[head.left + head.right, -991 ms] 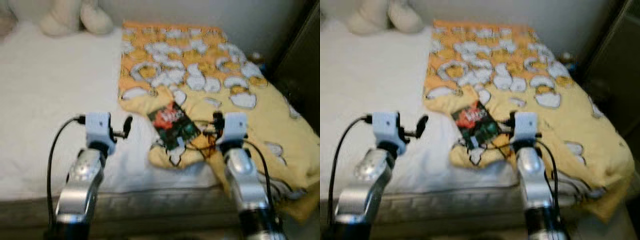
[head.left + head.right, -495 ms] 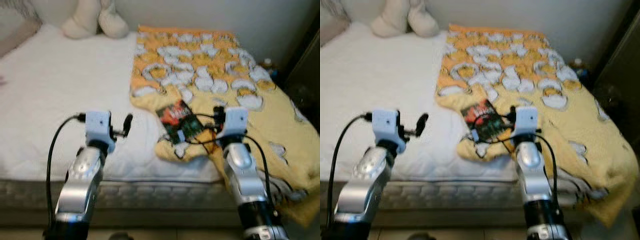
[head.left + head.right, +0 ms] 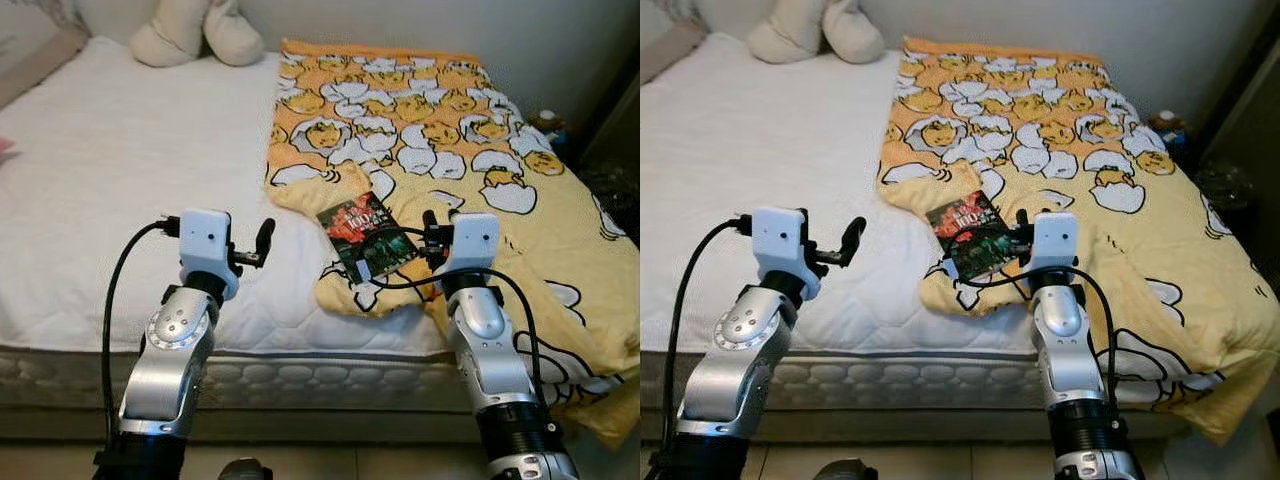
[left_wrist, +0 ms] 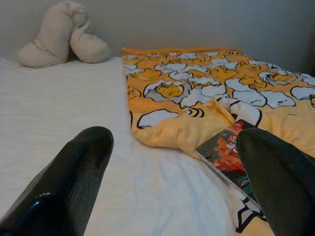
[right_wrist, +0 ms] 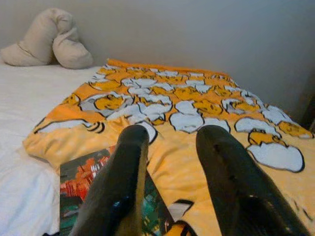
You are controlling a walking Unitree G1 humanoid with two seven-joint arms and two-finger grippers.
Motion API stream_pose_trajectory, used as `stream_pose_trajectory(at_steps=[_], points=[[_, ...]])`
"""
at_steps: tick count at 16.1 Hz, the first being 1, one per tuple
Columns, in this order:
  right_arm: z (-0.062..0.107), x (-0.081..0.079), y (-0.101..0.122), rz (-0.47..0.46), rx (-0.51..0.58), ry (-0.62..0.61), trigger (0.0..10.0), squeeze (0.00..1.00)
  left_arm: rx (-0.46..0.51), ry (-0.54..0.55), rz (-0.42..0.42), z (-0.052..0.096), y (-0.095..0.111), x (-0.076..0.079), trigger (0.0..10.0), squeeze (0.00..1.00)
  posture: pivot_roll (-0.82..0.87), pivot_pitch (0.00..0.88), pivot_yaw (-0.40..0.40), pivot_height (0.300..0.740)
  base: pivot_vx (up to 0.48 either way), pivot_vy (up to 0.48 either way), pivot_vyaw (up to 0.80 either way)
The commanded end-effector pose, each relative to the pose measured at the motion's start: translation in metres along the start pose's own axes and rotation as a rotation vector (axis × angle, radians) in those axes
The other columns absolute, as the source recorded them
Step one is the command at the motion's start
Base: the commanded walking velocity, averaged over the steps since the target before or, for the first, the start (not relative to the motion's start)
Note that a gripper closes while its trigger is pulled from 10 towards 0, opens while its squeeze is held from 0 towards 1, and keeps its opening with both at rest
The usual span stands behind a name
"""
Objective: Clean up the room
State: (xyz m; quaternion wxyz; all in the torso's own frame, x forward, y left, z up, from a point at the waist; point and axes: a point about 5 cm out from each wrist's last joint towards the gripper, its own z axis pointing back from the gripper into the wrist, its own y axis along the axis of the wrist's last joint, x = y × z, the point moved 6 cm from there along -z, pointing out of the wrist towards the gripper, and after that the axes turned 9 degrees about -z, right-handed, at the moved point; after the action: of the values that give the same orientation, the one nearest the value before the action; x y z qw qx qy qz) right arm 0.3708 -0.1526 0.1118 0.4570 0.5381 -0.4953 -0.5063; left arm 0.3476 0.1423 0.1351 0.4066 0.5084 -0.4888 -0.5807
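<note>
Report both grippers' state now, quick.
Left gripper: open, holding nothing, above the white mattress.
Right gripper: open, holding nothing, well above the yellow blanket, to the right of the book.

I see a white quilted mattress (image 3: 120, 180) under a yellow and orange blanket (image 3: 420, 110) printed all over with white cracked eggshells and yellow chicks, outlined in black. The book (image 3: 366, 236) on it has a dark cover with red and green patches. A beige plush toy (image 3: 195, 30) lies by the pale wall. My arms are silver, with black fingers.
</note>
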Motion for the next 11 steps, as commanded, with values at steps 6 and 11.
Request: stream_pose_trajectory(at_steps=[6, 11], points=[[0.0063, 0.0036, -0.0009, -0.029, 0.005, -0.026, 10.0, 1.00, -0.026, 0.021, -0.008, -0.0015, -0.0036, -0.0040, 10.0, 1.00, 0.05, 0.000, -0.028, 0.723, 0.000, 0.000, 0.00], [0.0070, -0.0021, 0.0029, 0.028, 0.020, 0.005, 10.0, 0.85, -0.045, -0.003, -0.003, 0.0005, -0.0075, 0.0019, 10.0, 1.00, 0.05, 0.000, -0.028, 0.723, 0.000, -0.187, 0.00]])
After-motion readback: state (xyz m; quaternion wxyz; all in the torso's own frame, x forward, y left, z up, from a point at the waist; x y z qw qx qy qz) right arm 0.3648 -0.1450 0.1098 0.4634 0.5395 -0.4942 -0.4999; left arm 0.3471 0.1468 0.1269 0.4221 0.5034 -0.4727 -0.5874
